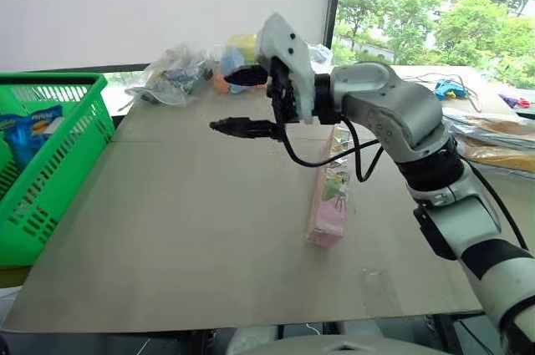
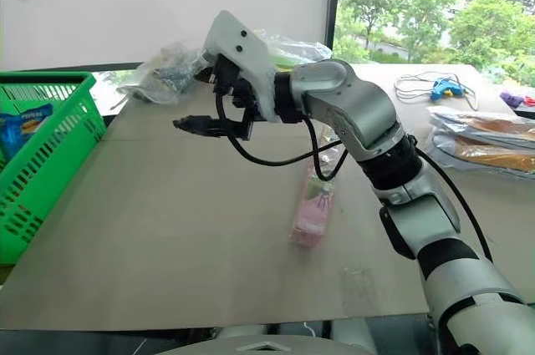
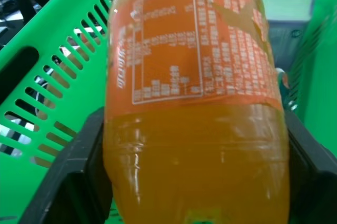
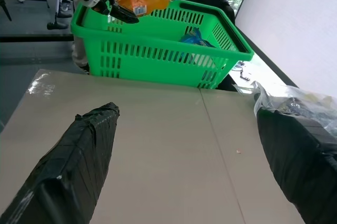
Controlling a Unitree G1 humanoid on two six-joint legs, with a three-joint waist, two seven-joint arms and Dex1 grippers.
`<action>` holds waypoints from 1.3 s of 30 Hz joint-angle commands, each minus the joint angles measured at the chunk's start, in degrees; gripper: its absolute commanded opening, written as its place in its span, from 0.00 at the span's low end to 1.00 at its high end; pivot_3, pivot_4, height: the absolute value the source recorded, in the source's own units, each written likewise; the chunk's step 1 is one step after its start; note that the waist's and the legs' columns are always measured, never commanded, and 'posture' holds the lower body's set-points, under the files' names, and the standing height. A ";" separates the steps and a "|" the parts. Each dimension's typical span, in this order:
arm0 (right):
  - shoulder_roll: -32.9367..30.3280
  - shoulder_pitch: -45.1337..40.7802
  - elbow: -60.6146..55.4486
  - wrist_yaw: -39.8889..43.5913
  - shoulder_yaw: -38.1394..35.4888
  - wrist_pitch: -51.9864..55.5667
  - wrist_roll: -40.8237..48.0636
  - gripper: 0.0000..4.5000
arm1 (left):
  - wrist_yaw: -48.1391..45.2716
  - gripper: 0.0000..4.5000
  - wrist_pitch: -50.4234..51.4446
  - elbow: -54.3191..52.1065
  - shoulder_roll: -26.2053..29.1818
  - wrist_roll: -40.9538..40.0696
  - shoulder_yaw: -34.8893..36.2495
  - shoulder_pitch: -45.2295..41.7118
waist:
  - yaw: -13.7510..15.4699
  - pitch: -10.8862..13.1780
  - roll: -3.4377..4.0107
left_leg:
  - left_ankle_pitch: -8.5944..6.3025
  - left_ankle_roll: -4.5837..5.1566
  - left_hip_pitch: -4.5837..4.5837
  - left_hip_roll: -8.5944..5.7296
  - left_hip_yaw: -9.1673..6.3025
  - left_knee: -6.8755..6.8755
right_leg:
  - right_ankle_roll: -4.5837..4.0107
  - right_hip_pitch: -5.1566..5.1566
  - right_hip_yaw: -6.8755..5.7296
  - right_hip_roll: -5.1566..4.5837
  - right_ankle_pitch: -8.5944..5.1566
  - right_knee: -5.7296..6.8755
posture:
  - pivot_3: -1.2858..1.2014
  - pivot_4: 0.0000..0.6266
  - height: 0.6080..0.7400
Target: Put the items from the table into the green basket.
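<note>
The orange-drink bottle (image 3: 195,76) is held on its side over the green basket (image 4: 158,58), and my left gripper (image 4: 122,7) is opening around it, one black finger (image 3: 73,182) on each flank. The long pink packet (image 1: 328,196) lies on the pale table (image 1: 184,230), right of centre. My right gripper (image 1: 240,103) hangs above the table's far middle, pointing left toward the basket (image 1: 50,171), its black fingers (image 4: 79,166) wide open and empty. The packet lies behind and below that gripper, under the forearm.
A blue packet (image 4: 194,37) lies inside the basket. Clear bags of coloured foam shapes (image 1: 180,71) are heaped at the table's far edge. A side surface on the right holds cables and wrapped goods (image 2: 476,142). The basket stands off the table's left edge.
</note>
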 commanded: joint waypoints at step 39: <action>-44.89 63.70 -45.11 6.21 -46.72 11.31 19.13 1.00 | 31.32 0.94 50.26 -21.95 -68.93 -16.88 -38.80 -34.94 | -13.89 0.03 0.89 | -0.27 0.45 0.86 0.55 1.39 0.52 | 0.39 1.10 0.67 0.36 0.08 -0.24 | 0.36 0.02 1.00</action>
